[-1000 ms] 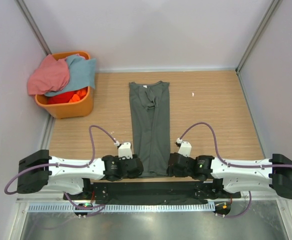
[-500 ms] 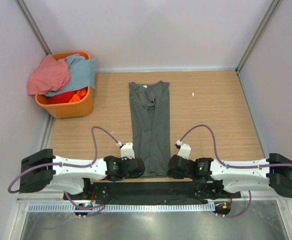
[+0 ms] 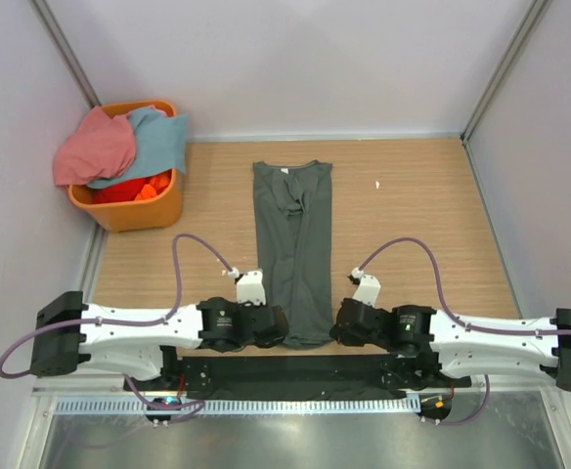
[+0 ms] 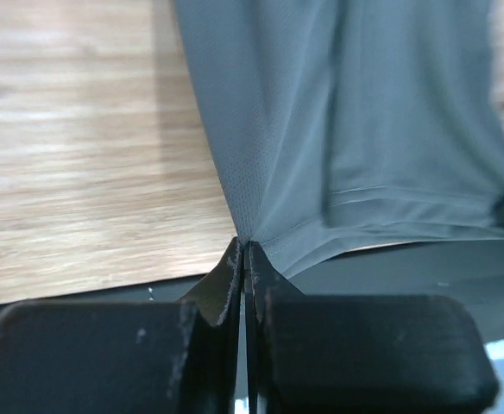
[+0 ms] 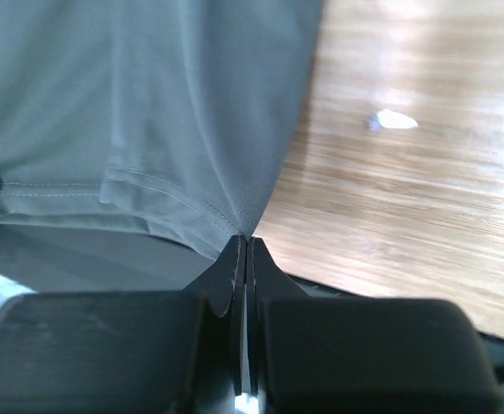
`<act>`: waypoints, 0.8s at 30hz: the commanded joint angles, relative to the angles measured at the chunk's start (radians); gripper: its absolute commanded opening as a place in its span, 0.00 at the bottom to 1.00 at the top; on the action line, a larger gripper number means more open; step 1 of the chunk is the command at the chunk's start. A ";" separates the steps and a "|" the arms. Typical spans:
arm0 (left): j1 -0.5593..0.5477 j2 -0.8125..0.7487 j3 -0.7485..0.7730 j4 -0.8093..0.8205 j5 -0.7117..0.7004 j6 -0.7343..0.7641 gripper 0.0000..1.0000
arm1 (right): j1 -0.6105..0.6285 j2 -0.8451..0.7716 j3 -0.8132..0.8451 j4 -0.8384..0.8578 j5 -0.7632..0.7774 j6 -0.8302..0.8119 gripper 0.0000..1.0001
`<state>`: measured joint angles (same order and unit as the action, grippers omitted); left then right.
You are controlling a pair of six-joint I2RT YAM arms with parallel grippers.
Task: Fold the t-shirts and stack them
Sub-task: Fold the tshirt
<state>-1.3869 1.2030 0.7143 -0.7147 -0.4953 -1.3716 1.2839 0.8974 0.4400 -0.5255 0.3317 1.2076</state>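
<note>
A dark grey t-shirt (image 3: pixel 293 244), folded into a long narrow strip, lies down the middle of the wooden table, its collar with the white label at the far end. My left gripper (image 3: pixel 282 330) is shut on its near left hem corner (image 4: pixel 245 235). At the near right hem corner (image 5: pixel 247 231) my right gripper (image 3: pixel 332 330) is shut on the cloth too. Both corners rise slightly off the table at the fingertips. A salmon-pink t-shirt (image 3: pixel 95 147) and a light blue t-shirt (image 3: pixel 158 142) hang over the basket.
An orange plastic basket (image 3: pixel 134 207) stands at the far left against the wall. A small white scrap (image 3: pixel 377 183) lies on the table right of the shirt. A black strip (image 3: pixel 295 371) runs along the near table edge under the grippers.
Both grippers have closed on the near hem corners of the grey shirt and lifted slightly upward. The hem still sits about as close to the near edge as before.
</note>
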 commanded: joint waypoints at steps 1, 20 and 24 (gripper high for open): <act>-0.006 -0.036 0.123 -0.216 -0.144 -0.001 0.00 | 0.008 0.004 0.146 -0.094 0.099 -0.031 0.01; 0.423 0.064 0.350 -0.104 0.001 0.457 0.09 | -0.357 0.311 0.523 -0.050 0.092 -0.462 0.01; 0.511 0.154 0.438 -0.063 0.073 0.574 0.10 | -0.425 0.386 0.612 -0.053 0.073 -0.523 0.01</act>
<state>-0.9241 1.3178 1.0832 -0.8536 -0.4854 -0.9356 0.9001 1.2537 0.9745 -0.5980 0.4145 0.7845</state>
